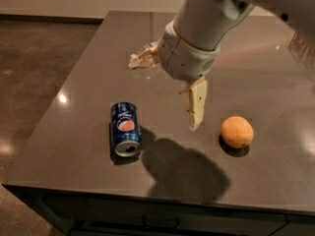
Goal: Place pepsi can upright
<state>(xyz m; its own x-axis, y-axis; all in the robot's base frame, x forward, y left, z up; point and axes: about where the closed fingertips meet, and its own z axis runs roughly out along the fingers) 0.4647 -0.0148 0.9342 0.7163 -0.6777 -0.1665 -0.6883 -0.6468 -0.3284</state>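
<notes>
The pepsi can (pixel 125 128) lies on its side on the dark tabletop (pixel 69 151), toward the front left, with one silver end facing the front edge and its logo turned up. The claw (pixel 195 119) hangs pointing down between the can and an orange (pixel 236 131), touching neither; it is wide open. A clear bottle (pixel 141 57) lies farther back, partly hidden behind the arm (pixel 197 38).
</notes>
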